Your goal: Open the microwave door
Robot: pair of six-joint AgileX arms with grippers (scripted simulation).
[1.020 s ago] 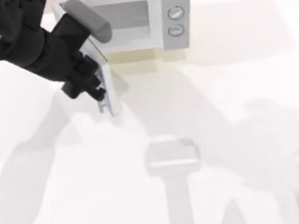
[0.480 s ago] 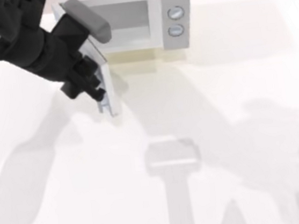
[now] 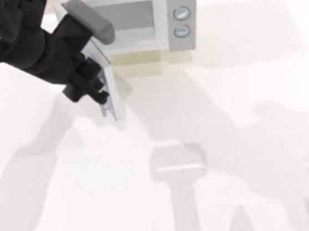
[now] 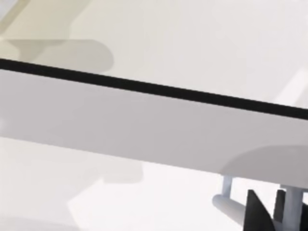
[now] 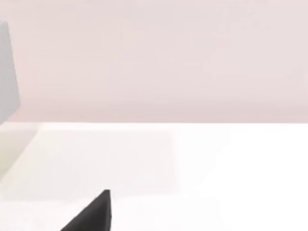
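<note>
The left arm reaches in from the far left of the desk [image 3: 240, 83], slanting toward the near right, and its left pincer [image 3: 97, 95] is clamped on the handle at the free edge of the microwave door [image 3: 111, 89]. That door stands swung wide open, jutting toward the near side from the left front corner of the microwave [image 3: 149, 16], which sits at the far edge of the desk with its pale cavity exposed and two knobs [image 3: 182, 22] on its right strip. The right arm is outside the top view; only a dark tip [image 5: 91, 214] shows in its wrist view, and whether the right pincer is apart or together I cannot tell.
</note>
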